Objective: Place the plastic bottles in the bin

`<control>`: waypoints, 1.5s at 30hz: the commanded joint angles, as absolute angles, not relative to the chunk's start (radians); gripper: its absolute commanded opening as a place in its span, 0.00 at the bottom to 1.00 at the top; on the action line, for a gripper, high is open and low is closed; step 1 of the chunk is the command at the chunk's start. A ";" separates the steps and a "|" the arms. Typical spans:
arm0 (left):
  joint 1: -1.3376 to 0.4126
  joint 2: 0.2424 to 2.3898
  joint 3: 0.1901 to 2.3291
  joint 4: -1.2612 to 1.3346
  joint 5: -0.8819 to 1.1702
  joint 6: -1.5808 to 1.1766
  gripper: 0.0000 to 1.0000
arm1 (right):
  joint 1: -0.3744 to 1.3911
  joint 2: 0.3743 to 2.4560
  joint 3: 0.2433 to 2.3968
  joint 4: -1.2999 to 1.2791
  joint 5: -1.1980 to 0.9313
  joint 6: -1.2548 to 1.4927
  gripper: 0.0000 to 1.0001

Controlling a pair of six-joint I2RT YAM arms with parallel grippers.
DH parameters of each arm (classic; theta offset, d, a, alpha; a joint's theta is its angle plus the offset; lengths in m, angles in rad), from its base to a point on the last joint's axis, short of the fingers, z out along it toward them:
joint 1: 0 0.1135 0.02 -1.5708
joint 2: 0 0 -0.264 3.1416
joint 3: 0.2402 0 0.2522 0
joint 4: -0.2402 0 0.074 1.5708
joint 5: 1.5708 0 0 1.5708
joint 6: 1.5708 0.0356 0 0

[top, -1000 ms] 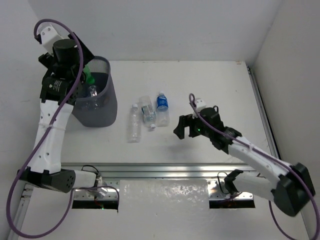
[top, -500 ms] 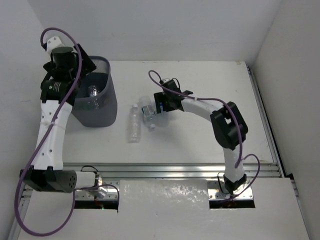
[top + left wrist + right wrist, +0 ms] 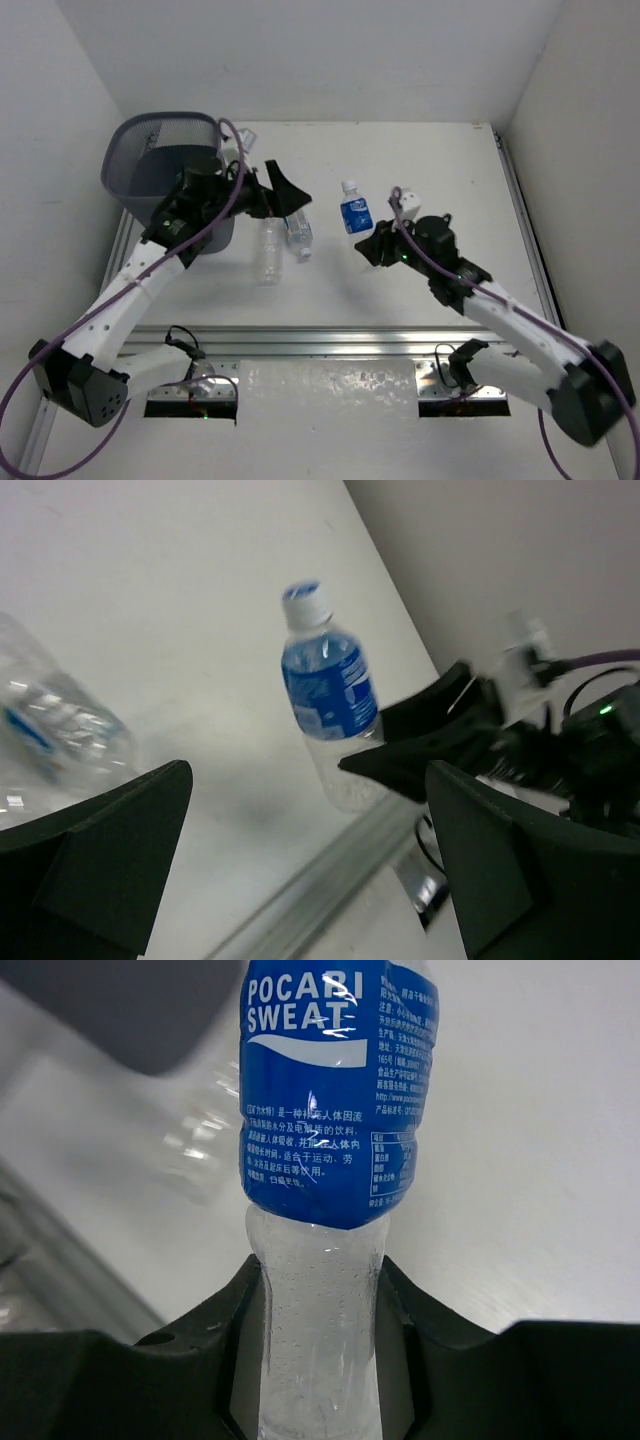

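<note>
My right gripper [image 3: 370,243] is shut on the clear lower part of a blue-label plastic bottle [image 3: 354,212], which is held in the air above the table's middle. In the right wrist view the same bottle [image 3: 335,1110] rises between my right gripper's [image 3: 320,1360] black fingers. Two clear bottles [image 3: 268,250] [image 3: 298,232] lie left of it. My left gripper [image 3: 285,190] hangs open just above them, nothing between its fingers [image 3: 110,860]; its camera shows the held bottle [image 3: 325,700] and one clear bottle [image 3: 50,730]. The dark mesh bin [image 3: 160,150] stands at the far left behind the left arm.
A metal rail [image 3: 330,340] runs along the table's near edge, with cables below it. White walls close in the back and both sides. A metal strip [image 3: 525,230] lines the right edge.
The left arm swung down from over the bin to the clear bottles, gripper open. The right gripper closed on the blue-label bottle and drew it right, away from the other two.
</note>
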State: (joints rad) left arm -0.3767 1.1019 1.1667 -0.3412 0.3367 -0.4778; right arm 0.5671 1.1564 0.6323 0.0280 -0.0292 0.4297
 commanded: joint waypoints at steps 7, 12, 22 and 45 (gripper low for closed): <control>-0.612 1.172 1.080 0.132 0.710 -0.581 1.00 | 0.568 0.753 0.549 0.293 -0.563 0.500 0.14; -0.666 1.218 1.071 0.236 0.776 -0.620 0.79 | 0.568 0.753 0.615 0.316 -0.652 0.557 0.19; -0.673 1.193 1.450 -0.388 -0.143 -0.454 0.00 | 0.568 0.661 0.626 0.125 -0.374 0.491 0.99; 0.078 1.350 1.735 -0.732 -0.384 -0.399 1.00 | 0.641 1.776 1.251 -0.204 -0.112 0.457 0.99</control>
